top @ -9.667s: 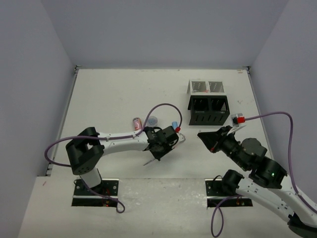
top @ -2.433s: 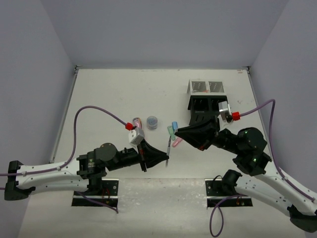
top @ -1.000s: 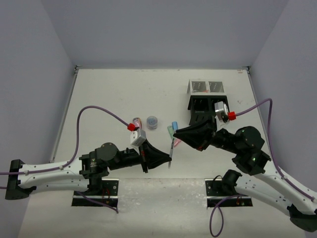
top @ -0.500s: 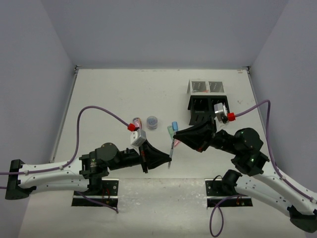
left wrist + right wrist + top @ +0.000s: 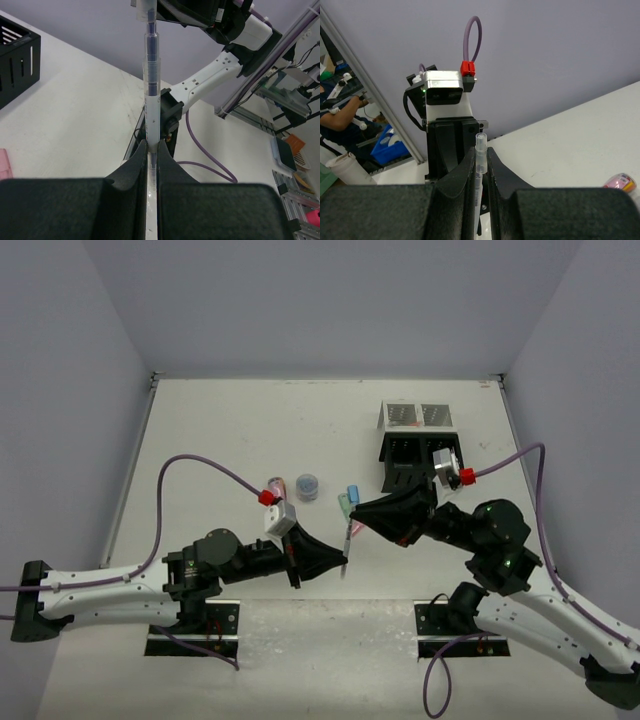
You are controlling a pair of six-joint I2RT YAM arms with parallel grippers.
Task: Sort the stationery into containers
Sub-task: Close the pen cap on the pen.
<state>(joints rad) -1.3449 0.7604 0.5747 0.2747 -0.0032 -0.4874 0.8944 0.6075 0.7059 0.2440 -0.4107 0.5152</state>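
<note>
A thin grey pen (image 5: 347, 543) hangs in the air between my two grippers, over the table's near middle. My left gripper (image 5: 343, 562) is shut on its lower end; in the left wrist view the pen (image 5: 151, 90) rises straight out of the closed jaws (image 5: 151, 150). My right gripper (image 5: 353, 523) grips the upper end; in the right wrist view the pen's clear cap (image 5: 480, 145) sits pinched between its fingers (image 5: 481, 155). The black container (image 5: 410, 465) and the white container (image 5: 415, 417) stand at the back right.
A blue marker (image 5: 352, 493), a green marker (image 5: 344, 505) and a bit of a pink one (image 5: 357, 529) lie by the right gripper. A grey-blue pot (image 5: 307, 486) and a pink can-like thing lie left of them. Purple cables loop off both wrists.
Hardly anything over the last second: both grippers stay on the pen in the same place. Earlier, the left arm swung from the table's middle back to this hand-over pose.
</note>
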